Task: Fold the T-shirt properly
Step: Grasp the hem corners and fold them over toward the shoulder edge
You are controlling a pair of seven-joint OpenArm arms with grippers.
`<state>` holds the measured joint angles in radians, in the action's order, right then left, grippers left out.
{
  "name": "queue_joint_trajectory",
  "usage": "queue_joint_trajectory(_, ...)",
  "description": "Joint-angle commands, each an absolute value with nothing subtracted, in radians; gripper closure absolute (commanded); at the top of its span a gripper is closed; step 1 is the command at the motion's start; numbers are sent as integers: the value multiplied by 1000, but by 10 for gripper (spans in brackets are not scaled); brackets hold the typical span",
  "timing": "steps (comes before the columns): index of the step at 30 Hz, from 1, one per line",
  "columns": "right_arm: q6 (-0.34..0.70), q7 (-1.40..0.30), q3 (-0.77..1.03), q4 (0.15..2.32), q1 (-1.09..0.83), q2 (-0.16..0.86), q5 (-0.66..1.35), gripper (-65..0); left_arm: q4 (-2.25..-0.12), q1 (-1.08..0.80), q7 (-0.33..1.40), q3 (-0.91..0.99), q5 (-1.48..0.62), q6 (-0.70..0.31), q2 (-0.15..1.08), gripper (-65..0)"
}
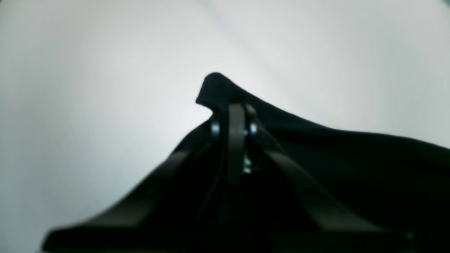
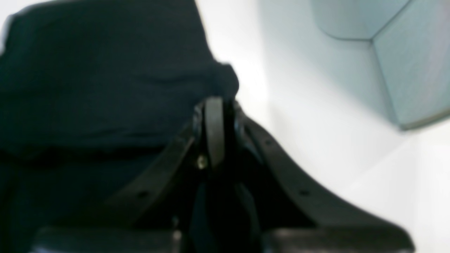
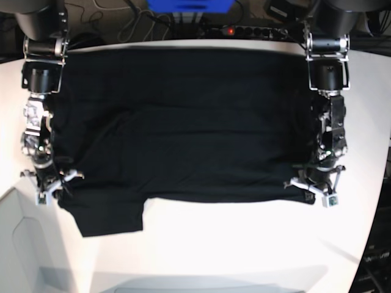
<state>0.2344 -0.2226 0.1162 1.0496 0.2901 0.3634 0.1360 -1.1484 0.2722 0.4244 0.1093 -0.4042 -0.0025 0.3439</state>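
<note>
Black T-shirt (image 3: 183,128) spread wide across white table (image 3: 244,244), long axis side to side, left gripper (image 3: 313,186) and right gripper (image 3: 52,183) both clenched on its near edge, bare tabletop up front

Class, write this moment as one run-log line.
stage: edge grasp | left pincer: shut on T-shirt | right pincer: shut on T-shirt | shirt: spread on white table

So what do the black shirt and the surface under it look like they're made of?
The T-shirt: soft matte knit fabric, probably cotton or a blend, going by how it wrinkles and peaks where the left gripper and right gripper pinch it.
The table: a smooth, hard white top with a soft sheen, perhaps laminate or painted board; the look leaves that open.
</note>
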Motion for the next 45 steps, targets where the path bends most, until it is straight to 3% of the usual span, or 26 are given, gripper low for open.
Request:
queue_joint_trajectory(1,229,-200,157,1110,278,381,139,0,-1190,272,417,114,-404,-4,358,0)
queue_joint_trajectory(7,236,-200,308,1351,94,352,139,0,-1349,142,417,200,-406,-4,358,0)
queue_joint_trajectory(13,328,-199,417,1535,-91,295,139,0,-1435,-2,415,257,-407,-5,355,0)
queue_joint_trajectory(24,386,-200,421,1560,-225,288,139,0,-1468,-166,417,263,-407,-7,335,-2)
queue_joint_trajectory(26,406,-202,421,1560,-225,288,136,0,-1472,-176,417,268,-407,-7,335,-43)
queue_joint_trajectory(32,446,-295,421,1578,-216,289,136,0,-1569,-214,415,272,-407,-5,335,-250)
queue_joint_trajectory(35,446,-298,423,1609,-220,289,136,-63,-1615,-226,415,314,-407,-5,332,-309)
queue_joint_trajectory(41,446,-298,421,1643,-222,268,136,-206,-1587,-209,415,355,-407,-4,332,-326)
queue_joint_trajectory(45,446,-298,421,1649,-220,266,136,-233,-1537,-163,415,349,-407,-4,332,-326)
